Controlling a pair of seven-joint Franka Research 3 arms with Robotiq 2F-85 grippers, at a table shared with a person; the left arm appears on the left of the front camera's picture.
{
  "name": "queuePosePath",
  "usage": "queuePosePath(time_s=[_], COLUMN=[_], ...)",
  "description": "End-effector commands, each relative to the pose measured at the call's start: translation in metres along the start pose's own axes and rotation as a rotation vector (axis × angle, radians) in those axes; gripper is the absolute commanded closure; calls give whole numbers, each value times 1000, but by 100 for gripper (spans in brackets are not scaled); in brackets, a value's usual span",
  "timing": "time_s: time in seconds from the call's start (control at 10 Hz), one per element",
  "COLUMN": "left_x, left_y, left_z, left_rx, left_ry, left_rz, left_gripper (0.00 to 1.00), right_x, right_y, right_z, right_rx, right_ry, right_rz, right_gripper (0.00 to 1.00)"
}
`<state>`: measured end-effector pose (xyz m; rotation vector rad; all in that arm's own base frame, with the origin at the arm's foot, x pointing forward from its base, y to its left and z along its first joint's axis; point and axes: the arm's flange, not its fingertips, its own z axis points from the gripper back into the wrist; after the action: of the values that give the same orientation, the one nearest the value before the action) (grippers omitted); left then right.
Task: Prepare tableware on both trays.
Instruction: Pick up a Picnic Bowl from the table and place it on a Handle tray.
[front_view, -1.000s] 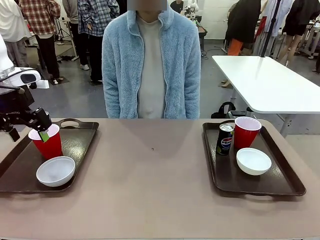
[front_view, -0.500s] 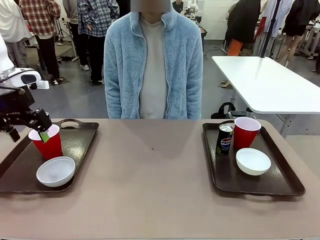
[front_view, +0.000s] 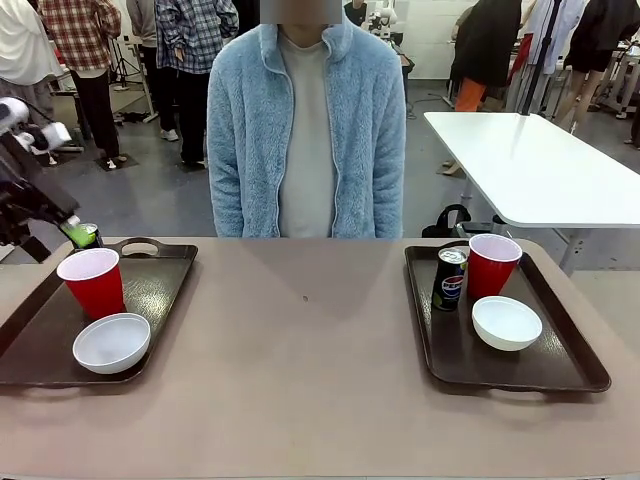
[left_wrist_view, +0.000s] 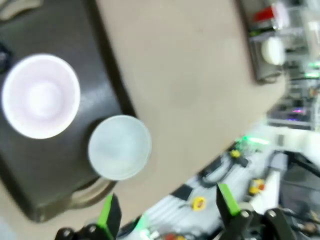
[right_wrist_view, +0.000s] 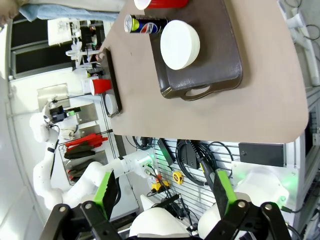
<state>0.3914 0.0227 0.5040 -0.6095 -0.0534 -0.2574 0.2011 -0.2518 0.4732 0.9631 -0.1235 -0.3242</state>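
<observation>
Now the left gripper (front_view: 78, 233), jaws wide and empty, hangs over the left tray's (front_view: 160, 290) far edge beside a cup (front_view: 92, 281) and bowl (front_view: 112, 342), while the right tray (front_view: 570, 370) carries can (front_view: 449, 278), cup (front_view: 493, 265) and bowl (front_view: 507, 322), likely complete, and the right gripper (right_wrist_view: 162, 192), also wide, waits off the table.
</observation>
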Motion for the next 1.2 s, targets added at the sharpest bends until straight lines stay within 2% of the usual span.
queuePosePath(time_s=[0.0, 0.1, 0.2, 0.3, 0.5, 0.6, 0.8, 0.9, 1.1], left_x=[-5, -12, -37, -54, -75, -94, -83, -97, -97], left_y=[58, 84, 104, 127, 155, 160, 160, 173, 173], left_z=[19, 20, 13, 20, 40, 37, 53, 42, 42], left_rx=[-514, -594, -639, -666, -646, -628, -497, -635, -635], left_ry=[40, 0, -64, -78, -139, -172, -183, -167, -167], left_rz=[21, 66, 146, 200, 242, 267, 317, 280, 280], left_gripper=[0, 0, 0, 0, 0, 0, 0, 0, 0], right_x=[0, 0, 0, 0, 0, 0, 0, 0, 0], right_y=[0, 0, 0, 0, 0, 0, 0, 0, 0], right_z=[-1, -1, -1, -1, -1, -1, -1, -1, -1], right_rx=[20, 20, 20, 20, 20, 20, 20, 20, 20], right_ry=[-9, -9, -9, -9, -9, -9, -9, -9, -9], right_rz=[15, 15, 15, 15, 15, 15, 15, 15, 15], right_gripper=[0, 0, 0, 0, 0, 0, 0, 0, 0])
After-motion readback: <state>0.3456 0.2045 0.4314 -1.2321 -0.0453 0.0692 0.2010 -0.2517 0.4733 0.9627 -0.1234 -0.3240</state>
